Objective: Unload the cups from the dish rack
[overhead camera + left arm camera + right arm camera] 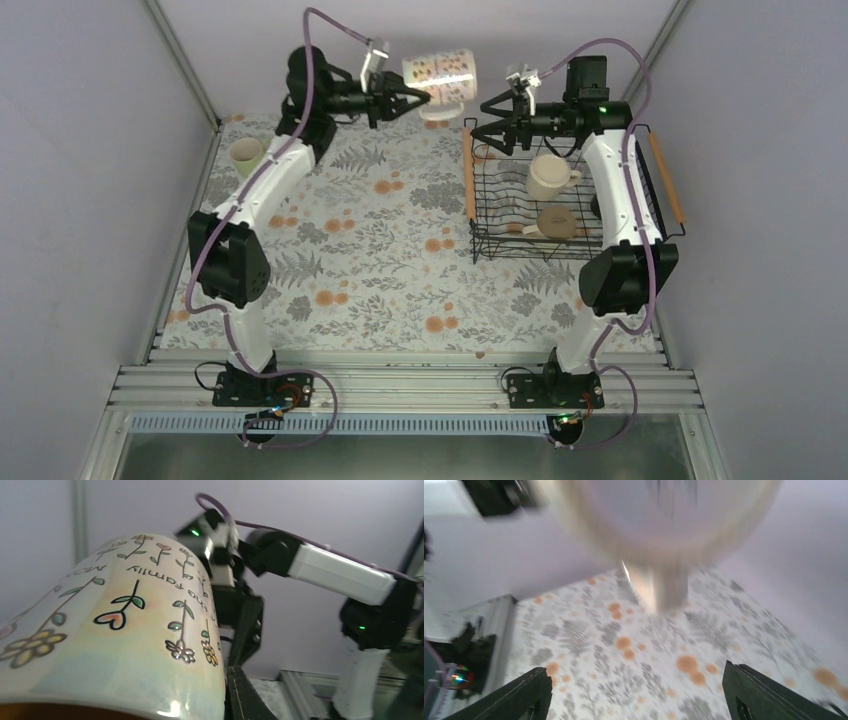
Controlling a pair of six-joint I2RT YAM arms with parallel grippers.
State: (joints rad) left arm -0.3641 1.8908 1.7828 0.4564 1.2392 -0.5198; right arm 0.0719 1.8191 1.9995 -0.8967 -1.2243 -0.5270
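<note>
My left gripper [405, 97] is shut on the patterned white mug [440, 75] and holds it tilted on its side, high above the far table edge. The mug fills the left half of the left wrist view [125, 630], with one finger [245, 695] against its rim. My right gripper [492, 125] is open and empty just right of the mug, above the far left corner of the dish rack [480, 215]. In the right wrist view its fingers [531, 690] stand wide apart, with the blurred mug [664, 515] above. A cream mug [550, 175] and a beige cup [556, 222] lie in the rack. A pale green cup [246, 153] stands at the far left. The black cup is partly in view, beneath the right arm.
The rack has a wooden handle on its left side [468, 175] and one on its right [668, 178]. The right arm [625, 190] stretches over the rack. Grey walls close in at the back and both sides. The floral cloth [380, 250] covers the table.
</note>
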